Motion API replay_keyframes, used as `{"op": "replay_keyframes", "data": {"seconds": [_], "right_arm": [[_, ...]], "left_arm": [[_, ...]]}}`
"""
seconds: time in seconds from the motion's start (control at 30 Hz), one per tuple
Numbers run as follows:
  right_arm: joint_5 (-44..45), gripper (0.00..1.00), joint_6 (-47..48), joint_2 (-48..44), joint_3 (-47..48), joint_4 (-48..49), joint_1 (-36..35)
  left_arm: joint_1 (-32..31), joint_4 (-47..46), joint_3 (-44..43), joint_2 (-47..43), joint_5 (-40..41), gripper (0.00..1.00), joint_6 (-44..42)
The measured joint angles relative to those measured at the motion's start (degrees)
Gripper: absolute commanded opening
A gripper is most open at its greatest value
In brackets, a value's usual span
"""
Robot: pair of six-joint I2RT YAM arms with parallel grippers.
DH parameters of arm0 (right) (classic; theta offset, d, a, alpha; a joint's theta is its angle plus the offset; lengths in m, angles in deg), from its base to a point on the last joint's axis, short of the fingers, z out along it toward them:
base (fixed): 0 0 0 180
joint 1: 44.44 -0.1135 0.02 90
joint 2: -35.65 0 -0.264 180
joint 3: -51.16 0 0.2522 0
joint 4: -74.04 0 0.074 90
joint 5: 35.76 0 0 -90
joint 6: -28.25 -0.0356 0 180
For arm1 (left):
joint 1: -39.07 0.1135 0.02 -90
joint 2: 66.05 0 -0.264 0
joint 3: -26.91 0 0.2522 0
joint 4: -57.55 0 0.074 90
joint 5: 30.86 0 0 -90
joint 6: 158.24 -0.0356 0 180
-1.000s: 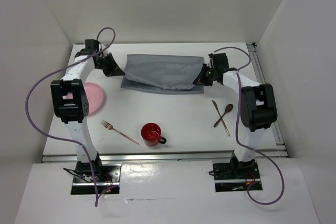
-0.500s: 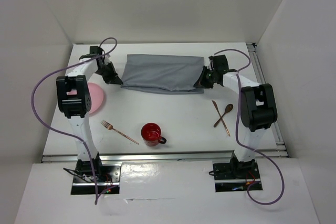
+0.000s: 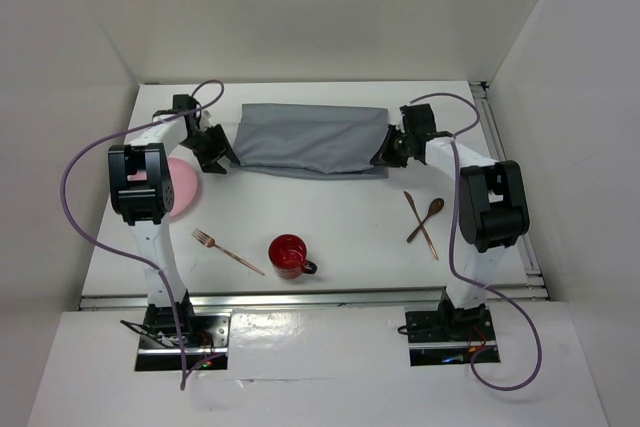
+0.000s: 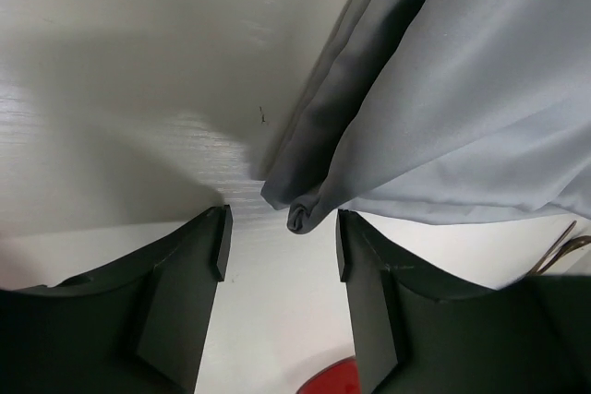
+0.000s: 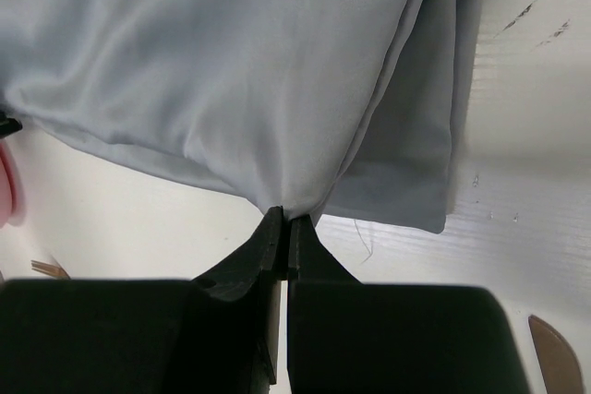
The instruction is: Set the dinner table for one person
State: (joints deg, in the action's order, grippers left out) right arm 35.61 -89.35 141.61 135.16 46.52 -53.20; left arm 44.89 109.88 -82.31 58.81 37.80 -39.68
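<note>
Bench (image 3: 340, 212), seen from above: a flat, matte white rectangle whose long axis runs left to right, with its near long edge just ahead of the two arm bases and walls on the other three sides. A grey cloth (image 3: 310, 139) lies across its far half, soft and rumpled, its length parallel to the bench. A pink plate (image 3: 183, 187) sits at the left, partly hidden by the left arm. Nearer are a copper-toned fork (image 3: 228, 250) and a glossy red mug (image 3: 288, 255). At the right a wooden spoon (image 3: 427, 217) lies crossed over a knife (image 3: 421, 224). The left hand (image 3: 222, 155) is at the cloth's left end and the right hand (image 3: 381, 154) at its right end; neither grip can be read from this height.

Left wrist view: the left hand (image 4: 281, 237) has its dark fingers (image 4: 185, 283) spread apart, and the cloth's (image 4: 462, 89) bunched corner lies between the tips, touching neither. The bench (image 4: 138, 62) is bare white with a faint grain. A red sliver of the mug (image 4: 332, 377) is cut off at the bottom edge.

Right wrist view: the right hand (image 5: 284, 228) is pinched together on a fold of the cloth (image 5: 231, 62). The bench (image 5: 517, 145) has small dark scuffs. The plate (image 5: 7, 193) and the knife (image 5: 554, 348) are cropped at the edges.
</note>
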Motion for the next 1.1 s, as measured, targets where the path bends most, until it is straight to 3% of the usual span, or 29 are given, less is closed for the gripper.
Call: {"op": "replay_keyframes", "data": {"seconds": [0.2,0.3,0.33,0.53,0.57,0.6,0.7,0.9,1.1], "right_arm": [[0.7,0.00,0.1,-1.7,0.0,-0.1,0.2],[1.4,0.00,0.1,-1.7,0.0,-0.5,0.2],[1.7,0.03,0.1,-1.7,-0.1,-0.8,0.2],[3.7,0.42,-0.7,-1.6,-0.5,-2.9,0.2],[4.1,0.51,-0.9,-1.6,-0.5,-3.2,0.2],[4.6,0.70,-1.0,-1.6,-0.5,-3.5,0.2],[5.5,0.81,-1.0,-1.6,-0.5,-4.2,0.2],[6.5,0.84,-1.7,-1.6,-0.5,-5.2,0.2],[7.1,0.84,-3.1,-1.3,-0.5,-6.0,0.2]], "left_arm": [[0.0,-0.3,0.0,0.0,0.1,0.65,0.3],[0.0,-0.7,0.0,0.0,1.0,0.52,0.9],[0.0,-1.0,0.0,0.0,1.5,0.52,1.5],[-0.7,-2.6,0.1,0.0,4.5,0.49,2.0],[-0.9,-3.0,0.1,0.0,4.7,0.49,2.1],[-1.2,-3.3,0.2,0.0,4.9,0.50,2.3],[-2.1,-4.2,0.1,0.1,5.1,0.52,3.2],[-3.1,-4.7,-0.4,0.7,5.1,0.50,3.4],[-3.2,-5.2,-0.9,1.6,5.6,0.17,4.3]]}}
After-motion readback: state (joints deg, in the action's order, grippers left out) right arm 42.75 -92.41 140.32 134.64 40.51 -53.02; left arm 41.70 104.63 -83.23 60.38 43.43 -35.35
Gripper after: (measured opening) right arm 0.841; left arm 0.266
